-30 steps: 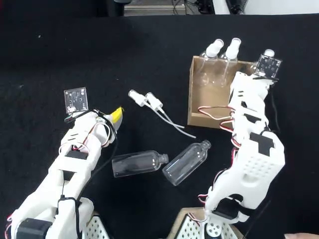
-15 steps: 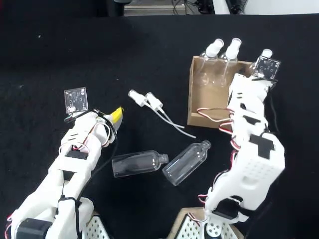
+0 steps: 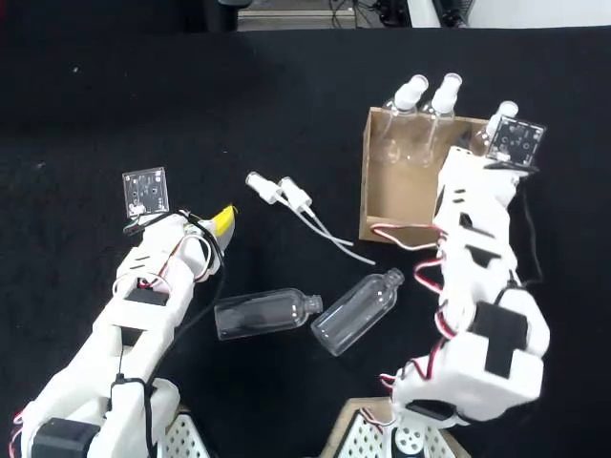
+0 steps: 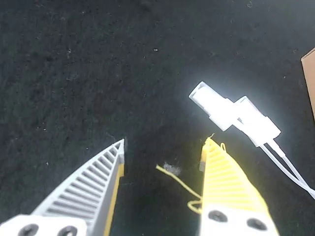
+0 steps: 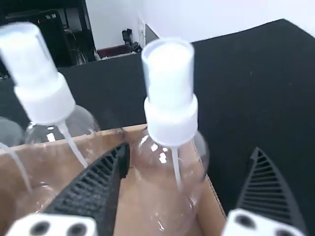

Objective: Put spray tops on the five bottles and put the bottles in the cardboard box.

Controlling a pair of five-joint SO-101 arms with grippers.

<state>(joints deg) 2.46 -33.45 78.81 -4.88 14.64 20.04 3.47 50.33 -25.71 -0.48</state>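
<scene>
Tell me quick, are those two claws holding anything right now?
Left gripper: open, holding nothing.
Right gripper: open, one finger each side of a spray-topped bottle, not gripping it.

Clear glossy plastic bottles, matt cardboard box, smooth white plastic spray tops, rough black tablecloth.

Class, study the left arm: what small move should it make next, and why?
Probably ease the left gripper forward and shut it on the nearer of the spray tops: its jaws stand open just short of them, and two bottles lie uncapped nearby.
</scene>
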